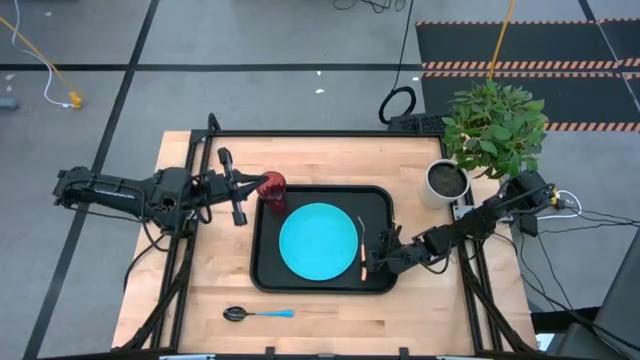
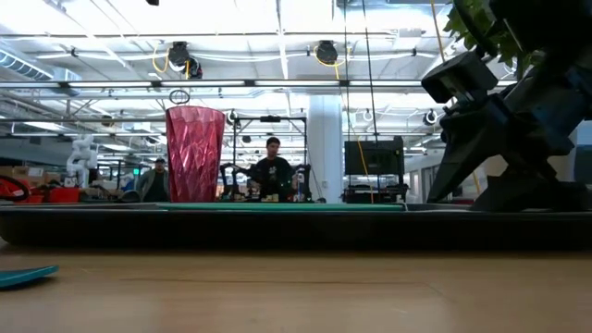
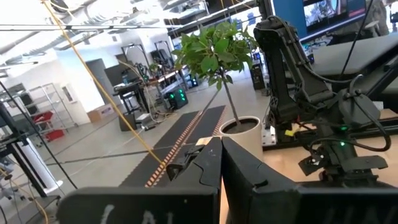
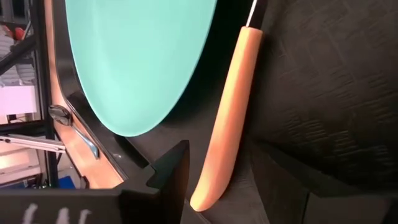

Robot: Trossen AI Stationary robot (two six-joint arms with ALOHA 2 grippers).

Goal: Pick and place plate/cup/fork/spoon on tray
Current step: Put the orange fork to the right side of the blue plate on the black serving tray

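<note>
With plate (image 1: 318, 241), cup (image 1: 272, 189) and fork (image 1: 362, 248) on the tray (image 1: 262, 270), the spoon (image 1: 258, 314) lies lengthwise at lower left on the desk (image 1: 210, 300), probably nearer the parted right claw than the shut left claw.

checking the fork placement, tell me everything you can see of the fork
The fork is small, with a smooth orange-tan handle that looks like plastic and a thin silver metal neck and tines. It lies flat on the black tray, just right of the turquoise plate; whether it touches the plate's rim is unclear. The right gripper stands open, fingers either side of the handle's end, not clamping it.
</note>
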